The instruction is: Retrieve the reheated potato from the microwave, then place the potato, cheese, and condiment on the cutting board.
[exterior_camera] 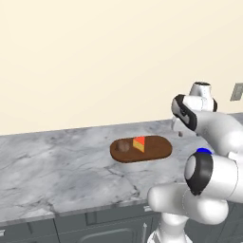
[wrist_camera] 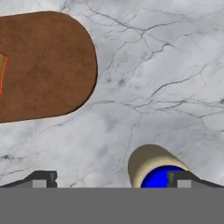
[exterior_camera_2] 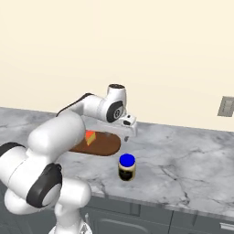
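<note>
Two of three items, small dark-brown round potato [exterior_camera: 124,146] and orange-yellow cheese wedge [exterior_camera: 139,144], lie on the dark brown oval wooden cutting board [exterior_camera: 159,148]; the beige blue-capped condiment bottle [exterior_camera_2: 127,167] stands on the grey marble tabletop [exterior_camera: 57,166] beside it, below wide-spread, empty fingers [wrist_camera: 46,178].

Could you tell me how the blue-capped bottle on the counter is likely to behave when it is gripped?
The bottle looks rigid and stands upright, so it should hold shape. Its round body could roll if knocked over. Being short and squat, it probably resists tipping.
</note>
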Tool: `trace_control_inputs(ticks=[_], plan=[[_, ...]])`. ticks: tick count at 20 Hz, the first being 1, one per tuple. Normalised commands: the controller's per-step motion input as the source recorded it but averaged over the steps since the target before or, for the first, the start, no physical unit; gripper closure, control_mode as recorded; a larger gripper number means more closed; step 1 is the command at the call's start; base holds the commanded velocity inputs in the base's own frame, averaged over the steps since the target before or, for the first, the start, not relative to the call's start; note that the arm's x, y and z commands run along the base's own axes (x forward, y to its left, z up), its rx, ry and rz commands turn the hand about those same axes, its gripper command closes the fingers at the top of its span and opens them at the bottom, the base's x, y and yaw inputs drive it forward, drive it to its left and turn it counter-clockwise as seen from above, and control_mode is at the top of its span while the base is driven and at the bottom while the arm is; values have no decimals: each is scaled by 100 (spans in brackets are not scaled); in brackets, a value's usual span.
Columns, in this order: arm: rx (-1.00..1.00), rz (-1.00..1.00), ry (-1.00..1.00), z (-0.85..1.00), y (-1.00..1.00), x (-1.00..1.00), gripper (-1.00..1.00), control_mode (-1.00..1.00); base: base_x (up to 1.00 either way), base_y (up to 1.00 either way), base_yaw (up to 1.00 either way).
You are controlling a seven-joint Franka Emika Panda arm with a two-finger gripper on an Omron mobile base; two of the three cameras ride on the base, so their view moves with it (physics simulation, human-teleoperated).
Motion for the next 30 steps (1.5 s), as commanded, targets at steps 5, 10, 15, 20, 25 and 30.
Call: trace_control_inputs(ticks=[5,10,15,20,25,30], plan=[[0,-10,-16,-3,-36,-41,-100,-100,0,0,0],[-8,-13,-15,-19,-23,-23,-100,-100,0,0,0],[-1,-8,-1,-1,-21,-24,-100,-100,0,0,0],[0,-3,2,-5,-12,-16,-100,-100,0,0,0],[0,0,0,-19,0,0,-100,-100,0,0,0],[0,0,0,-12,-1,-6,-100,-100,0,0,0]])
